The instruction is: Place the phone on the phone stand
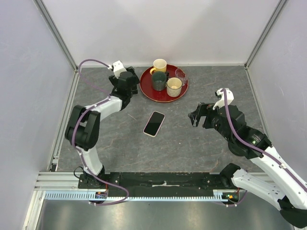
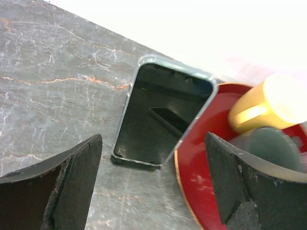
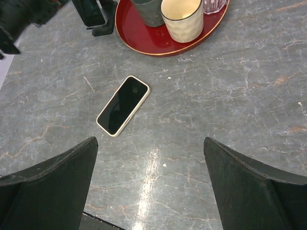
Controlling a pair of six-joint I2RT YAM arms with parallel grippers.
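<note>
**Phone flat on the table, both grippers open and empty**

- Phone (image 1: pixel 154 123): glossy black screen, cream-pink case edge. It lies flat, screen up, on the grey stone-patterned table (image 1: pixel 192 153), just left of centre in the top view and set at a slant. It is below the tray, well apart from both grippers, and nothing touches it.
- Red tray (image 1: pixel 163 98): round, at upper centre of the top view. It carries a yellow mug (image 1: pixel 159 64), a dark green mug (image 1: pixel 159 81), a cream mug (image 1: pixel 174 86) and a clear glass (image 1: pixel 180 74).
- Phone stand (image 3: pixel 103 30): black, at the upper left of the right wrist view, just left of the tray. Only a foot and a dark upright part show; the rest is cut off by the frame edge.
- Dark slab (image 2: pixel 160 115): glossy, with a pale translucent rim, propped at a tilt in the centre of the left wrist view, close by the tray rim. Its lower edge meets a small black foot. I cannot tell what holds it up.
- Left gripper (image 2: pixel 153 143): fingers spread wide with nothing gripped. The slab sits beyond the tips, untouched.
- Right gripper (image 3: pixel 149 143): jaws fully apart and holding nothing. It hangs over bare table at right of centre in the top view, and its own camera shows the phone ahead of it.
</note>
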